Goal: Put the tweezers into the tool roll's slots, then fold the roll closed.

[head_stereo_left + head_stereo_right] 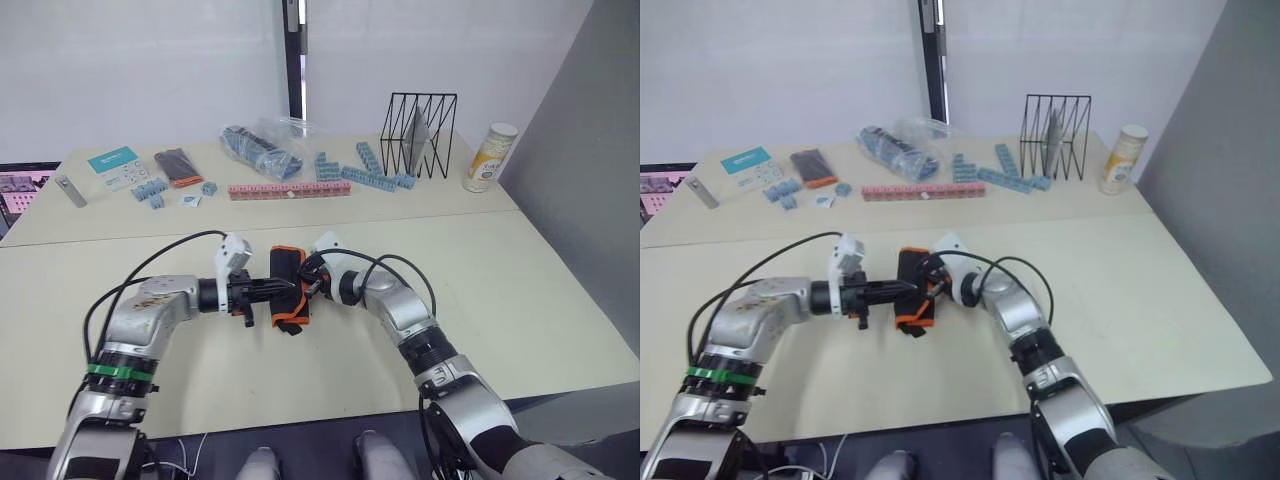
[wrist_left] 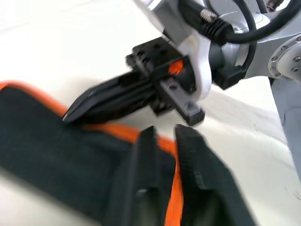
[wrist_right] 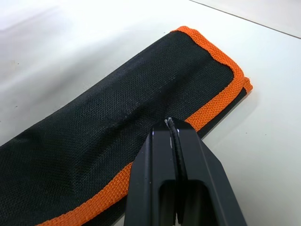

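Note:
The tool roll (image 1: 288, 292) lies folded shut in the middle of the near table, black fabric with orange edging (image 3: 214, 106). My left gripper (image 1: 268, 288) reaches in from the left. Its fingers (image 2: 141, 183) stand nearly together above the roll. From the right, my right gripper (image 1: 305, 284) is shut, with its tip (image 3: 168, 123) resting on the orange edging. In the left wrist view the right gripper (image 2: 75, 113) presses on the roll's edge. The tweezers are out of view, and the slots are hidden inside the fold.
On the far table stand a black wire rack (image 1: 420, 135), a yellow canister (image 1: 490, 157), blue blocks (image 1: 375, 178), a pink strip (image 1: 290, 189), a plastic bag (image 1: 265, 145), a small black-and-orange box (image 1: 178, 166) and a teal card (image 1: 112, 162).

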`<state>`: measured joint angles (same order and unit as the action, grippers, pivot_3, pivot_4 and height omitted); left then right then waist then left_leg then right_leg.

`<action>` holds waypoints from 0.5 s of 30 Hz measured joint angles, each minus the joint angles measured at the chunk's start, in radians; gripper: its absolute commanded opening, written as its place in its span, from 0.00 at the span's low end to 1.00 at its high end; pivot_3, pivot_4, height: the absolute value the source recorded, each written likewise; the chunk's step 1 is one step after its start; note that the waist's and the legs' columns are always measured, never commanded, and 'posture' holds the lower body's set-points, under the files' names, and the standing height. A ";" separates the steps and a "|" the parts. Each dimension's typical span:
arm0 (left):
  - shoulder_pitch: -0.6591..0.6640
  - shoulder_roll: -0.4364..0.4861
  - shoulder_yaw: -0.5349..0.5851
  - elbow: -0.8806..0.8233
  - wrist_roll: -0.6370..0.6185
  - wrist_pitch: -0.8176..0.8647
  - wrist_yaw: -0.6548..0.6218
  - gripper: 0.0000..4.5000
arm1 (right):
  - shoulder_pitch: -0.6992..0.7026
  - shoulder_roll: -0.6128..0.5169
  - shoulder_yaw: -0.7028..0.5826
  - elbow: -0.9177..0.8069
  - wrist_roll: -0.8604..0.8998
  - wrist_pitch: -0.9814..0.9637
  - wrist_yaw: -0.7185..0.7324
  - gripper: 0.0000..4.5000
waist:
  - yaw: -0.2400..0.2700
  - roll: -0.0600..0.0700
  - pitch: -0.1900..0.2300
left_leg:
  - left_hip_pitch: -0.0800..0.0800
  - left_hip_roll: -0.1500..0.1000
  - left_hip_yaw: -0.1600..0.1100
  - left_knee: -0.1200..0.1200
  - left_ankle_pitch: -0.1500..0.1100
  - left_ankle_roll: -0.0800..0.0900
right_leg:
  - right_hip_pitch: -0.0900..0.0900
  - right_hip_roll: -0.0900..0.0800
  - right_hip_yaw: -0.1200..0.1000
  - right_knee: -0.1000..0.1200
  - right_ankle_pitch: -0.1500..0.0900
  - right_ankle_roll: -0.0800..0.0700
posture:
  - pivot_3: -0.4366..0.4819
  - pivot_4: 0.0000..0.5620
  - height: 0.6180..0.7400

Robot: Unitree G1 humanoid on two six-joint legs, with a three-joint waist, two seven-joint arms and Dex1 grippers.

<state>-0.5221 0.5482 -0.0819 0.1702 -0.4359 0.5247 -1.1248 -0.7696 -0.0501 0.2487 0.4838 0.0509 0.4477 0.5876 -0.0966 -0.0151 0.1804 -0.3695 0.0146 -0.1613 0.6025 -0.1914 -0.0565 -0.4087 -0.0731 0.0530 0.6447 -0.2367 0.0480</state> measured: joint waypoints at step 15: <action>0.051 -0.028 -0.123 0.129 0.178 -0.267 0.014 0.01 | 0.073 -0.020 0.023 -0.146 0.030 -0.054 0.144 0.00 | 0.000 0.000 -0.001 | 0.000 0.001 0.006 -0.004 0.000 0.000 | -0.005 0.002 0.008 0.001 0.000 0.000 | 0.48 0.27 0.97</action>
<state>-0.4715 0.5203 -0.2051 0.2996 -0.2576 0.2575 -1.1113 -0.6964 -0.0705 0.2717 0.3373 0.0809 0.3935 0.7311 -0.0971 -0.0154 0.1790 -0.3691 0.0152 -0.1556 0.5986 -0.1913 -0.0563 -0.4133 -0.0709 0.0609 0.6455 -0.2370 0.0485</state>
